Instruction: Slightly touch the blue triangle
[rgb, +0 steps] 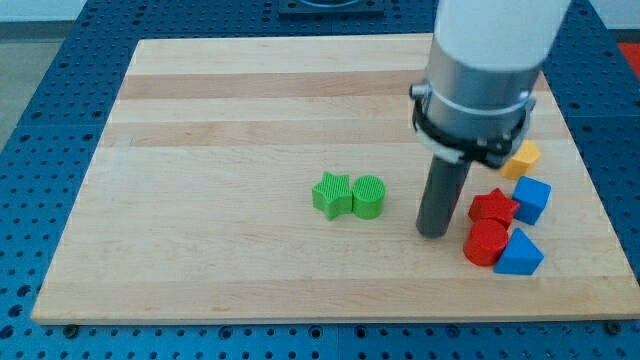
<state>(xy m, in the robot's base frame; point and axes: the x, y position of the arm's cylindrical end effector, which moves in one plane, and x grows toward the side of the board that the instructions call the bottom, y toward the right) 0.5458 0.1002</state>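
1. Blue triangle (518, 254): a wedge-shaped block lying near the desk's right-hand bottom corner, lowest of a cluster of blocks at the view's right.
2. Red cylinder (486, 242): touching the blue triangle on the triangle's left side, seen with its round face toward the camera.
3. Red star (493, 207): above the blue triangle and slightly to its left, resting against the top of the red cylinder.
4. Blue cube (531, 198): directly above the blue triangle, just beside the red star on that star's right.
5. Orange block (521, 158): farther above the blue triangle than the blue cube (its shape is partly hidden behind the arm's collar and cannot be made out fully).
6. My tip (433, 234): the lower end of the dark rod, standing on the desk to the left of the blue triangle, with the red cylinder between them; it is near the red cylinder and red star but apart from both, and not touching the triangle.
7. Green star (332, 194) and green cylinder (368, 197): a touching pair well to the left of the blue triangle, the cylinder being the nearer of the two.
8. Desk (230, 120): a pale wooden board carrying all blocks.
9. Pincer: the arm ends in a plain rod, so no released or clenched state can be told.
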